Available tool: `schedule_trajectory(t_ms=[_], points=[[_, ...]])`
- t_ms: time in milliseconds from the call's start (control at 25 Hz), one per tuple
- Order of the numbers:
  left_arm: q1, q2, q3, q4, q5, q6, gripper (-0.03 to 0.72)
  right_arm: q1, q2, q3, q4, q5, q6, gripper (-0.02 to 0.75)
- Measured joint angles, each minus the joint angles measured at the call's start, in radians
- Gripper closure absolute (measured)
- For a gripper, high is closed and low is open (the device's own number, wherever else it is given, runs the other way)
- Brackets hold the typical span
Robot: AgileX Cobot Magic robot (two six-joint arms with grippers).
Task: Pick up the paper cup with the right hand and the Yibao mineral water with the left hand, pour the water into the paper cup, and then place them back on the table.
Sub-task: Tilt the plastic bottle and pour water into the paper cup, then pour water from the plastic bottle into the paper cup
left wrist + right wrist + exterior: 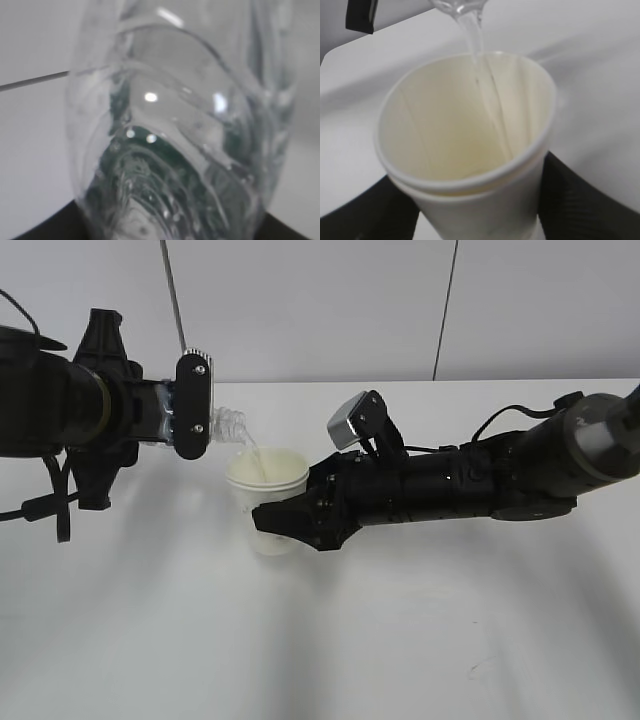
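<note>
The paper cup (268, 492) is off-white and stands upright in my right gripper (277, 523), which is shut on its wall; in the right wrist view the paper cup (485, 210) sits between the black fingers (580, 200). My left gripper (192, 405) is shut on the Yibao mineral water (228, 426), tipped with its neck over the cup's rim. The clear bottle (180, 125) fills the left wrist view. A thin stream of water (257, 458) runs from the neck into the cup, and the water (476, 45) also shows in the right wrist view.
The white table (330, 640) spreads in front of both arms. A light wall with dark vertical seams (445, 310) stands behind. A small dark scuff (478, 672) marks the tabletop at the front right.
</note>
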Motion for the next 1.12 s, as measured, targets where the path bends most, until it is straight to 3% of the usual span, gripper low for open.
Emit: schedule_trajectory(t_ms=[1120], points=[[0.000,0.000,0.000,0.047,0.022,0.000,0.356,0.000,0.000,0.000,-0.002,0.002,0.002,0.228]])
